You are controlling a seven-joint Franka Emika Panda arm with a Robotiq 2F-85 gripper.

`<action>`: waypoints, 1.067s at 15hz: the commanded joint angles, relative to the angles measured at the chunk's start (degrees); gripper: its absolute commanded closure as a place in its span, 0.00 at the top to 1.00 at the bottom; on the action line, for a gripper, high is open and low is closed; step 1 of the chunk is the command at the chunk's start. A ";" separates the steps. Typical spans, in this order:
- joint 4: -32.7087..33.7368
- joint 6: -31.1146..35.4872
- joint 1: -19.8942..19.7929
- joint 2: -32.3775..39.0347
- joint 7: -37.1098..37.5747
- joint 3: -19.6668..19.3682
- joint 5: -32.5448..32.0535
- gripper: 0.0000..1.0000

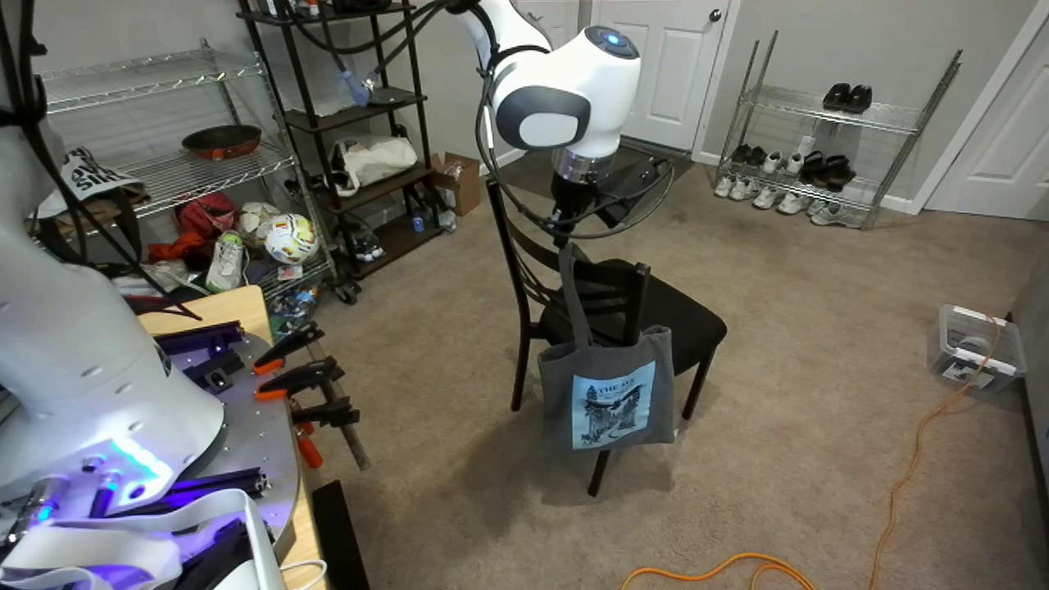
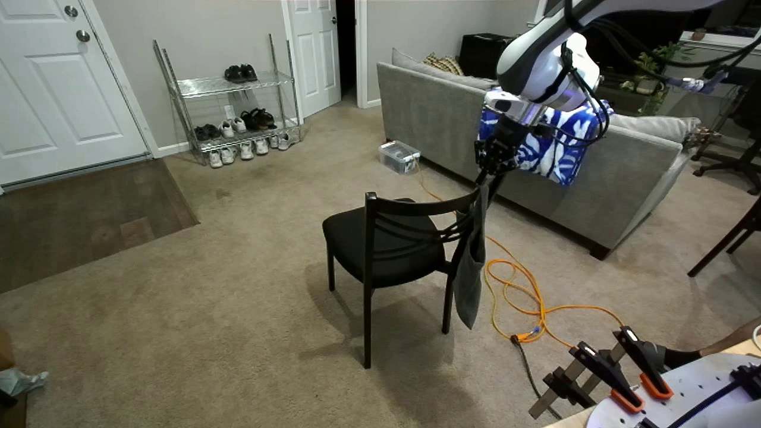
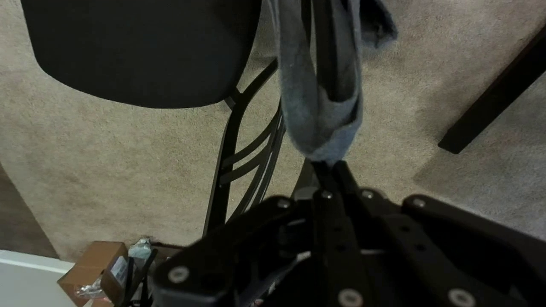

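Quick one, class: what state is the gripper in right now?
Gripper: closed, holding the strap of the gray tote bag.

Arm (image 1: 574,86) high, jaws downward, together

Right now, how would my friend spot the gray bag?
Follow the robot arm down to the black chair. By its backrest hangs the gray bag, its strap pinched in the gripper. Its blue picture sets it apart from the black chair.
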 commanded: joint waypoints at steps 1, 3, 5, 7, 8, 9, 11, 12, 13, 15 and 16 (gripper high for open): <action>0.43 1.18 -0.05 0.67 1.42 -0.08 -0.95 0.01; 0.63 1.21 -0.35 0.73 1.31 -0.13 -0.73 0.01; 0.63 1.40 -0.48 0.63 1.31 -0.25 -0.60 0.01; 0.65 1.59 -0.37 0.66 1.62 -0.55 -0.80 0.30; 0.61 1.66 -0.37 0.65 1.66 -0.65 -0.86 0.36; 0.49 1.67 -0.41 0.59 1.68 -0.76 -0.93 0.41; 0.39 1.82 -0.39 0.66 1.74 -1.03 -1.17 0.54; 0.41 1.79 -0.43 0.76 1.79 -1.21 -1.25 0.60; 0.42 1.75 -0.50 0.85 1.79 -1.38 -1.29 0.67; 0.42 1.58 -0.64 1.09 1.80 -1.78 -1.42 0.81; 0.29 1.52 -0.69 1.06 1.91 -2.04 -1.51 0.86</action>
